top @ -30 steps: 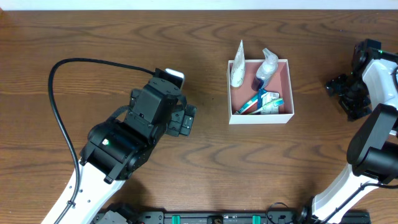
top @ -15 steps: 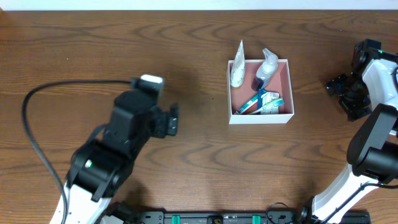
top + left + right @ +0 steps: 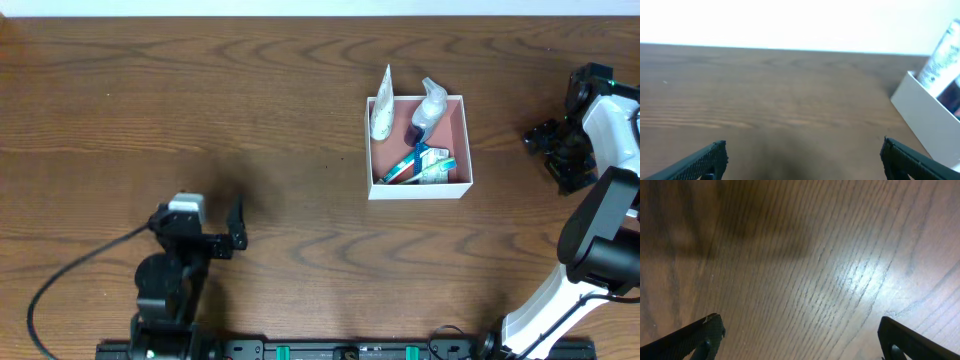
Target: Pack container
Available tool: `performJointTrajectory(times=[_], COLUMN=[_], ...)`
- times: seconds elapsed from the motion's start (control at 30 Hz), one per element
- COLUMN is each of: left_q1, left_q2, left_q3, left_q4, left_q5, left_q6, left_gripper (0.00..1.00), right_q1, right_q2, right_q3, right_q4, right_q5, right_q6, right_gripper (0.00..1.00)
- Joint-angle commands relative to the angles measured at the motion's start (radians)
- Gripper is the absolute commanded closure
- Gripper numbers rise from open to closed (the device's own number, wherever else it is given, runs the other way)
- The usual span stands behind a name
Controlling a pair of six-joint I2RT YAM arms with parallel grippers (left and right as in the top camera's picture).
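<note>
The container (image 3: 456,186) is a square shallow box with white walls and a dusty-pink inside, right of the table's middle. In it lie a white tube (image 3: 382,108), a small pump bottle (image 3: 428,104) and a blue toothbrush with a green-and-white packet (image 3: 420,165). Its white corner (image 3: 925,117) and the tube show at the right edge of the left wrist view. My left gripper (image 3: 236,228) is open and empty, high at the front left, far from the box. My right gripper (image 3: 545,150) is open and empty at the far right, over bare wood (image 3: 800,280).
The wooden table (image 3: 200,100) runs to a white wall at the back (image 3: 790,20). A black cable (image 3: 60,285) trails from the left arm at the front left. The right arm's white links (image 3: 610,180) stand along the right edge.
My left arm has pulled back from the table's middle to the front left edge, open and empty. The right arm and the box have not moved.
</note>
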Motion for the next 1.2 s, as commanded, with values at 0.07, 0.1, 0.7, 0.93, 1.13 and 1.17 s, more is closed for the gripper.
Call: performJointTrajectory(times=[0.07,0.1,0.7,0.93,1.13,1.17], left_q1=[0.04,0.042,0.063,0.063,0.063,0.063], left_q2=[-0.091,-0.101,-0.264,-0.264,-0.264,-0.265], left_q3=[-0.035,-0.037,-0.118,-0.172,-0.213,-0.213], left_q4=[0.014,0.014,0.025,0.026,0.03,0.029], left_q5=[0.043,0.042,0.031,0.024,0.024,0.024], left_q6=[0.027,0.032,0.037,0.037,0.013,0.013], left_gripper=[0.02,0.02,0.02,0.02,0.02,0.02], right_q1=[-0.002,-0.002,-0.002,-0.002,-0.002,-0.002], right_q2=[-0.016,-0.016,-0.016,-0.016,-0.016,-0.016], right_q3=[0.0,0.0,0.0,0.0,0.0,0.0], right_q4=[-0.001,-0.001,-0.001,-0.001,-0.001,-0.001], right_q5=[0.013,0.013,0.013,0.013,0.013,0.013], right_q6=[0.015,0.015,0.015,0.015,0.015,0.015], right_gripper=[0.01,0.01,0.01,0.01,0.01,0.01])
